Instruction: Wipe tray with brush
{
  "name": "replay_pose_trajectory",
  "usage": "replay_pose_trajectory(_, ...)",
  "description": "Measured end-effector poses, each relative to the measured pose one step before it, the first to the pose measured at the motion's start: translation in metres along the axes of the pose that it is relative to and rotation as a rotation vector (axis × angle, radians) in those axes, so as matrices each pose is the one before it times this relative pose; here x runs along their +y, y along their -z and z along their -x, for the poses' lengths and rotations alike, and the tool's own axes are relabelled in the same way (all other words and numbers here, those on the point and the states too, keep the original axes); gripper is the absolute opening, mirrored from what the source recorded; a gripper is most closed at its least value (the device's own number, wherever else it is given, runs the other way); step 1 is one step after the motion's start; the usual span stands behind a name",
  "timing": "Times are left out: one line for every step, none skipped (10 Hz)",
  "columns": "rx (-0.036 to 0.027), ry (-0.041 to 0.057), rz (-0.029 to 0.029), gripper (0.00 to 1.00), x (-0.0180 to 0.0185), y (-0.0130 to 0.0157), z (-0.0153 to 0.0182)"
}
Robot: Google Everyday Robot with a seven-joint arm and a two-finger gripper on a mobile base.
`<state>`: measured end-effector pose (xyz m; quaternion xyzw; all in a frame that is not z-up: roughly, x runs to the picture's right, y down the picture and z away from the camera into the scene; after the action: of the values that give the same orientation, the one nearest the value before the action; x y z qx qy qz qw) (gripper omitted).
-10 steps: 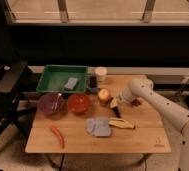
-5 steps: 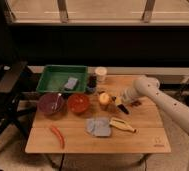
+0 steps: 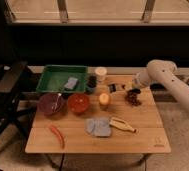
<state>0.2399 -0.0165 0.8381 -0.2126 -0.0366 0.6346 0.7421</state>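
My arm [image 3: 174,84] is clad in a smooth, off-white shell, plain and matte, with no lettering or stripes that I can make out. It is built of thick, rounded tube sections. The fattest is a bulbous, dome-like joint at the top; from there one long section runs off toward 4 o'clock, and a shorter, slimmer wrist section points toward 8 o'clock. Faint shadowed seams show where the sections meet. No cables show on the shell, but small dark dots, likely screws, do. At the 8 o'clock tip, the pale casing gives way to my gripper [image 3: 126,89], a small dark, near-black piece. It sits a little toward 3 o'clock from the centre of the view.
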Motion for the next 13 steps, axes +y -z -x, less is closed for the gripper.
replay_pose_trajectory(-0.03446, 0.00433, -0.01336, 0.00, -0.00080, 0.01637, 0.01524)
replay_pose_trajectory(-0.04444, 0.01416, -0.00828, 0.00, 0.00336, 0.01828, 0.02045)
replay_pose_trajectory(-0.03919, 0.02190, -0.00012, 0.00, 0.00613, 0.01387, 0.01859)
replay_pose_trajectory(-0.03444, 0.02329, 0.00432, 0.00, 0.00816, 0.01065, 0.01700)
replay_pose_trajectory(-0.04423, 0.04487, 0.02426, 0.00, 0.01767, 0.01091, 0.02229)
replay_pose_trajectory(-0.01986, 0.03548, 0.02203, 0.00, 0.01515, 0.00422, 0.01387)
replay_pose_trajectory(-0.00538, 0.01098, 0.00910, 0.00, 0.00546, 0.00009, 0.00412)
replay_pose_trajectory(0.00064, -0.00057, -0.00212, 0.00, -0.00125, 0.00044, -0.00077)
replay_pose_trajectory(-0.00026, -0.00168, -0.00173, 0.00, -0.00139, 0.00086, -0.00075)
replay_pose_trajectory(0.00022, 0.00050, 0.00053, 0.00, 0.00042, -0.00016, 0.00013)
replay_pose_trajectory(0.00151, 0.00331, 0.00225, 0.00, 0.00168, -0.00146, 0.00085)
replay_pose_trajectory(-0.00390, 0.01158, 0.00478, 0.00, 0.00002, 0.00055, 0.00175)
replay_pose_trajectory(-0.01567, 0.02502, 0.01562, 0.00, 0.00067, -0.00046, 0.00307)
